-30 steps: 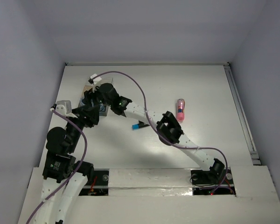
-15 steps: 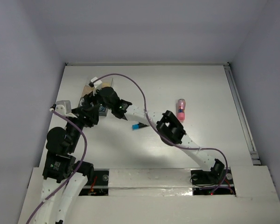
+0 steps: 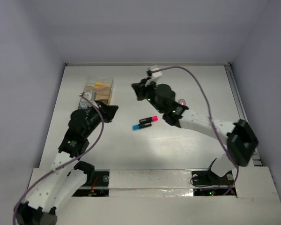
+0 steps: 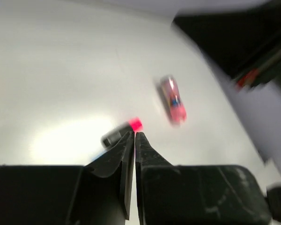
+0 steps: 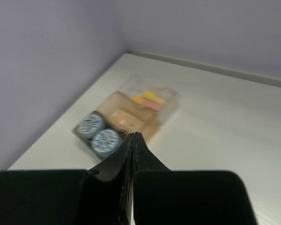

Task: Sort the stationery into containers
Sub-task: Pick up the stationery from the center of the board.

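The left gripper (image 3: pixel 113 109) is closed, its two fingers pressed together with nothing between them, and it hangs above the table (image 3: pixel 201 84) just right of the cluster of boxes. The left wrist view is blurred, but it shows the pink-and-black marker (image 4: pixel 122 132) lying on the table just past the closed fingertips (image 4: pixel 128 140), with the pink tube (image 4: pixel 172 99) farther off to the right. From above, this marker lies near the middle of the table, and the blue-and-black marker (image 3: pixel 139 126) lies just beside it on the near-left side; the two may touch at their ends, though the overhead view is too small to be sure. The right gripper (image 3: pixel 135 87) is also closed and empty, held over the far half of the table, right of the boxes and pointing toward them. The right wrist camera looks down at the clear box (image 5: pixel 166 101), which holds the yellow marker (image 5: pixel 153 95) and the orange marker (image 5: pixel 139 100) side by side. The tan box (image 5: pixel 124 117) sits against the clear box. On its other side, the dark grey box (image 5: pixel 84 139) holds the blue-and-white tubs (image 5: pixel 90 125) next to each other.
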Robot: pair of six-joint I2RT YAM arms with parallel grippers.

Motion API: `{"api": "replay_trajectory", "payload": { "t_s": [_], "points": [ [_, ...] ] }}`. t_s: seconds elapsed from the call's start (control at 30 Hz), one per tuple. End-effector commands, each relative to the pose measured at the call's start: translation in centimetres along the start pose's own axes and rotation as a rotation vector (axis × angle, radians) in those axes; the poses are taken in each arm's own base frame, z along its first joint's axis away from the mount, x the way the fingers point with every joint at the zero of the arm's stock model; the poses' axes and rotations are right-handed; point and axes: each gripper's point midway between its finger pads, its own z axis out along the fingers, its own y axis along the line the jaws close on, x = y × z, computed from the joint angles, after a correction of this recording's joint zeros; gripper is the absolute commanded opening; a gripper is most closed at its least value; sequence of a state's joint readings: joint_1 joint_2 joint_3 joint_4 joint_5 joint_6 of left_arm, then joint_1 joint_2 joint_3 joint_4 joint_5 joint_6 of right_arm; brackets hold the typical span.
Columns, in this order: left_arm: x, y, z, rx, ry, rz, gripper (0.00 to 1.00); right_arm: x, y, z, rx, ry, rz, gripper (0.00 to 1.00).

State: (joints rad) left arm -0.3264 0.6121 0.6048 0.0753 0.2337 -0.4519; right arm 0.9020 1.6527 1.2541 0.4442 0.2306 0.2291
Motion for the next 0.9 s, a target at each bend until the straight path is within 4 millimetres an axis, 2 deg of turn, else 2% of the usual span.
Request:
{"api": "replay_trajectory", "payload": {
  "t_s": [0.0, 0.03, 0.07, 0.1, 0.13, 0.17, 0.2, 0.23, 0.27, 0.3, 0.33, 0.37, 0.4, 0.53, 0.6, 0.67, 0.7, 0.73, 0.77, 0.87],
  "points": [
    [4.1, -4.1, 1.7, 0.135, 0.074, -0.055, 0.01, 3.7, -8.6, -5.4, 0.261, 0.105, 0.049, 0.00],
    [5.8, -3.1, 3.1, 0.059, 0.103, -0.043, 0.00, 4.3, -10.2, -8.5, 0.295, 0.125, 0.063, 0.00],
    [6.9, -3.3, 3.7, 0.048, 0.126, -0.032, 0.00, 4.8, -11.3, -10.2, 0.325, 0.143, 0.073, 0.00],
    [8.0, -4.9, 4.1, 0.087, 0.152, -0.010, 0.00, 5.7, -12.5, -12.0, 0.363, 0.170, 0.092, 0.00],
    [9.6, -4.0, 5.4, 0.032, 0.180, 0.017, 0.00, 6.1, -12.8, -13.5, 0.370, 0.181, 0.099, 0.00],
    [10.2, -4.2, 6.0, 0.034, 0.191, 0.040, 0.00, 6.3, -13.2, -15.9, 0.378, 0.173, 0.106, 0.00],
    [9.8, -4.9, 6.9, 0.052, 0.175, 0.090, 0.00, 7.2, -13.5, -17.5, 0.396, 0.201, 0.116, 0.00],
    [12.0, -4.8, 7.9, 0.055, 0.237, 0.144, 0.00, 7.4, -13.8, -18.6, 0.406, 0.204, 0.125, 0.00],
    [12.6, -5.1, 8.5, 0.076, 0.256, 0.195, 0.00, 8.7, -14.4, -20.1, 0.424, 0.228, 0.125, 0.00],
    [13.3, -5.4, 9.0, 0.095, 0.278, 0.251, 0.03, 8.0, -14.3, -21.6, 0.420, 0.206, 0.148, 0.00],
    [14.5, -5.3, 9.9, 0.107, 0.307, 0.352, 0.06, 8.4, -14.4, -22.5, 0.427, 0.222, 0.156, 0.00],
    [15.4, -6.2, 10.1, 0.138, 0.319, 0.394, 0.10, 8.5, -14.4, -23.4, 0.426, 0.225, 0.168, 0.00],
    [15.9, -6.0, 10.6, 0.139, 0.334, 0.426, 0.18, 8.7, -14.3, -24.8, 0.423, 0.225, 0.193, 0.00],
    [18.0, -5.5, 13.4, 0.129, 0.410, 0.519, 0.33, 9.1, -13.8, -27.1, 0.371, 0.215, 0.239, 0.03],
    [19.1, -5.4, 14.0, 0.138, 0.456, 0.547, 0.40, 9.7, -13.6, -28.0, 0.358, 0.235, 0.241, 0.06],
    [20.2, -5.4, 15.3, 0.152, 0.497, 0.590, 0.42, 9.8, -13.2, -28.4, 0.329, 0.236, 0.256, 0.16],
    [21.0, -4.8, 15.4, 0.145, 0.533, 0.616, 0.45, 9.8, -12.8, -28.4, 0.311, 0.238, 0.269, 0.26],
    [20.8, -5.2, 16.1, 0.148, 0.531, 0.624, 0.45, 10.0, -12.5, -28.4, 0.293, 0.245, 0.276, 0.30],
    [22.3, -4.3, 16.2, 0.137, 0.581, 0.641, 0.46, 10.4, -12.2, -28.3, 0.280, 0.258, 0.282, 0.34],
    [23.6, -3.6, 16.9, 0.131, 0.623, 0.673, 0.47, 11.3, -12.5, -28.6, 0.301, 0.281, 0.294, 0.41]
  ]
}}
